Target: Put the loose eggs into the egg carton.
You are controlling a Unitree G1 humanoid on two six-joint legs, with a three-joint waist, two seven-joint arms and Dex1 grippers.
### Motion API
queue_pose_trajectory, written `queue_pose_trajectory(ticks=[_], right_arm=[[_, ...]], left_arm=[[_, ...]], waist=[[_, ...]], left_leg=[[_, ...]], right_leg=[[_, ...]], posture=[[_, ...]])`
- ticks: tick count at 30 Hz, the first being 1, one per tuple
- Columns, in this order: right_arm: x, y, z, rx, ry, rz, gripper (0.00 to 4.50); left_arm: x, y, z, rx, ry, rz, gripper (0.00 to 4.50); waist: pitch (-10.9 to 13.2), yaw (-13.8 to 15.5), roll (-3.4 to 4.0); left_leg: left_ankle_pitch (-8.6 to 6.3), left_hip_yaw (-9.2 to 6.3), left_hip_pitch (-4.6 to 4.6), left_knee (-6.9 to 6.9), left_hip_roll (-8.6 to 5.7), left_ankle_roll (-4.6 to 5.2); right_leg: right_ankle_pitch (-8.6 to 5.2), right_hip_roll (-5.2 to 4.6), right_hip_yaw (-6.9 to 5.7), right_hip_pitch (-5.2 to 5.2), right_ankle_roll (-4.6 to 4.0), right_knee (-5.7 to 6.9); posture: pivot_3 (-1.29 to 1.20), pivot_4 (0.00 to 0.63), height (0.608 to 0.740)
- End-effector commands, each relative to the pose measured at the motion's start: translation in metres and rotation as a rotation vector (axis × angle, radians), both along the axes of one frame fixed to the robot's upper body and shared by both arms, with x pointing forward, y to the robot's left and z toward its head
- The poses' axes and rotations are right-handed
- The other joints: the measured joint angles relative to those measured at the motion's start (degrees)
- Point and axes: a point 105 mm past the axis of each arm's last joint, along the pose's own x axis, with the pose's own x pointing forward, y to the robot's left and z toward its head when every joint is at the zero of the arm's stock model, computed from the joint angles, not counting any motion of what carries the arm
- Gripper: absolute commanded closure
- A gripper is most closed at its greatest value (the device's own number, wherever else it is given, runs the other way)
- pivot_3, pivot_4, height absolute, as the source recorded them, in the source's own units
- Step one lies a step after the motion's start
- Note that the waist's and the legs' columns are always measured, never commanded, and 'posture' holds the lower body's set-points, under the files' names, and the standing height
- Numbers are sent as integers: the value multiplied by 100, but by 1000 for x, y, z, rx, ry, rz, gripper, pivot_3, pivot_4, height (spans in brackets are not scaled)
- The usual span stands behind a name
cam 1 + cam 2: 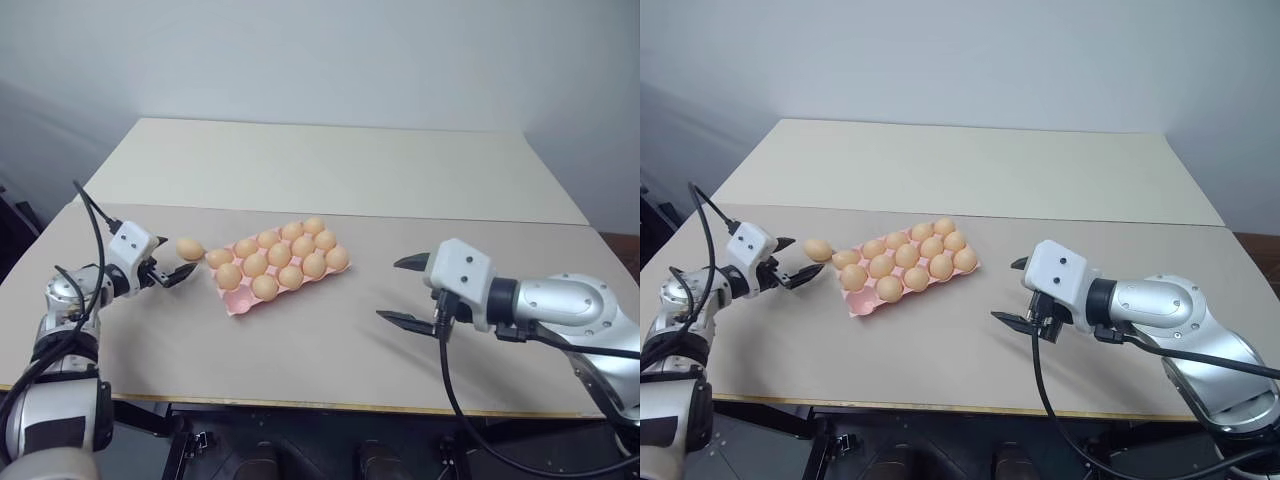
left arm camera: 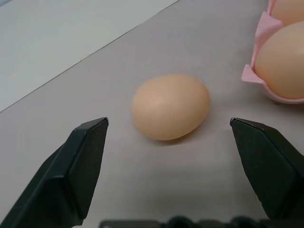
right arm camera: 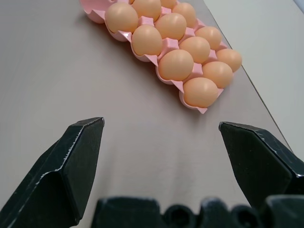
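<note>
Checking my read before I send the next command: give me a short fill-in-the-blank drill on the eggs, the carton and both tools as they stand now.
1. The number of loose eggs lying on the table is ____.
2. That egg lies just ahead of the ____ tool.
3. The fingers of the right tool are ____.
4. The egg carton is coloured ____.

Missing words: one; left; open; pink

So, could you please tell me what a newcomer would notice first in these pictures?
A flat pink moulded egg carton, nearly full of tan eggs, sits mid-table. One smooth light orange-tan loose egg lies on the table just left of it, with the open left tool right beside it. The open right tool hangs right of the carton.
</note>
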Motion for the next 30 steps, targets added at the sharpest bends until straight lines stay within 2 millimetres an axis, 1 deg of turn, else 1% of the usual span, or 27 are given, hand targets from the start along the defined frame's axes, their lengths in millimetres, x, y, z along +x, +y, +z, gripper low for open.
queue_pose_trajectory(ticks=[1, 3, 6, 13, 17, 20, 23, 24, 27, 28, 30], right_arm=[[-1, -3, 13, 6, -57, -21, 0], [-1, -4, 15, 8, -60, -29, 0], [0, -6, 16, 11, -65, -43, 0], [0, -10, 18, 8, -67, -69, 0], [1, -13, 18, 2, -69, -90, 0], [1, -15, 19, -1, -71, -101, 0], [2, -16, 19, -1, -71, -112, 0], [1, -16, 19, -1, -71, -115, 0], [1, -17, 18, -3, -69, -122, 0], [1, -17, 18, -3, -69, -122, 0], [1, -17, 17, -4, -70, -123, 0]], left_arm=[[6, -6, 6, 18, -25, -10, 24], [8, -9, 3, 17, -15, -8, 24], [14, -12, -3, 61, 0, 23, 24], [27, -25, 2, 24, -44, 59, 24], [31, -32, -5, 26, -18, 71, 24], [34, -33, -7, 44, -12, 101, 24], [36, -31, -7, 35, -6, 123, 609], [36, -31, -7, 37, -3, 121, 872], [34, -29, -8, 65, 4, 110, 1861], [34, -29, -8, 68, 4, 110, 2012], [32, -25, -8, 87, 7, 114, 2082]], waist=[[0, -1, 0], [0, -3, 0], [-1, 3, -1], [-2, 12, -2], [-2, 17, -3], [-3, 39, -4], [-3, 22, -5], [-3, 16, -5], [-4, 2, -5], [-4, -1, -5], [-4, -5, -5]], left_leg=[[0, 0, 0, 0, 0, 0], [0, 0, 0, 0, 0, 0], [0, 0, 0, 0, 0, 0], [0, -2, 1, 2, -2, 0], [0, -2, 0, 2, -3, 0], [0, -4, 2, 4, -5, 0], [0, -5, 6, 5, -4, 0], [0, -5, 6, 5, -4, 0], [0, -4, 4, 4, -4, 0], [0, -4, 5, 4, -4, 0], [0, -3, 6, 4, -4, 0]], right_leg=[[0, 0, 0, 0, 0, 0], [0, 0, 0, 0, 0, 1], [0, 0, 0, 0, 0, 1], [0, -1, -1, 3, 0, 2], [0, -2, -1, 2, 1, 2], [0, -3, -4, 7, 1, 3], [0, -3, -5, 11, 1, 2], [0, -2, -5, 11, 1, 2], [0, -2, -4, 9, 1, 2], [0, -2, -3, 9, 1, 2], [0, -2, -3, 9, 1, 3]], posture=[[0, 150, 740], [0, 150, 740], [0, 150, 740], [0, 150, 740], [0, 150, 740], [0, 150, 740], [0, 150, 740], [0, 150, 740], [0, 150, 740], [0, 150, 740], [0, 150, 740]])
